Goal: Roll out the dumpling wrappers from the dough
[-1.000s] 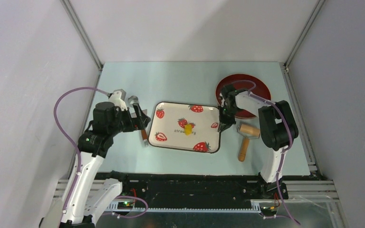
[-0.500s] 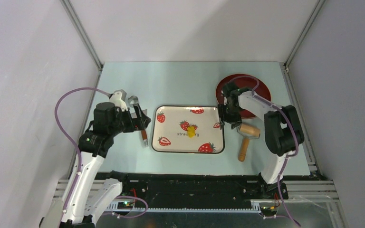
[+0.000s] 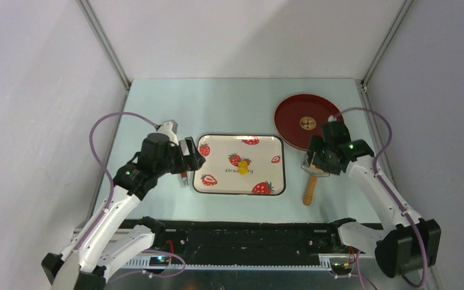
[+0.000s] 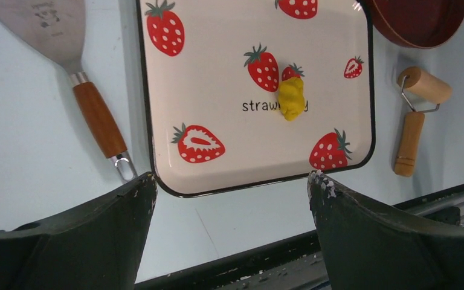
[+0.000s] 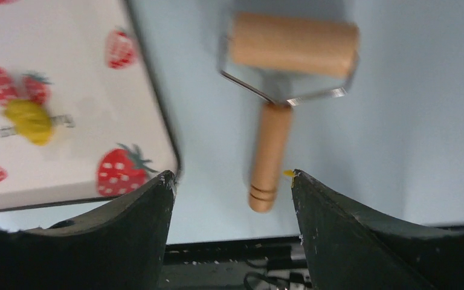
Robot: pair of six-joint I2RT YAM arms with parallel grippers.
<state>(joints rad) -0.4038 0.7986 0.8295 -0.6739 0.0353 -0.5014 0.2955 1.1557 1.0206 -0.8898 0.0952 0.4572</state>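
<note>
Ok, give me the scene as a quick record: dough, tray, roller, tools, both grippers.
tray: strawberry print, middle of the table
dough: yellow lump on the tray, not rolled flat
roller: wooden, on the table right of the tray, not gripped
spatula: on the table left of the tray
red plate: beyond the roller
left gripper: open, over the tray's left edge
right gripper: open, above the roller's handle, holding nothing
</note>
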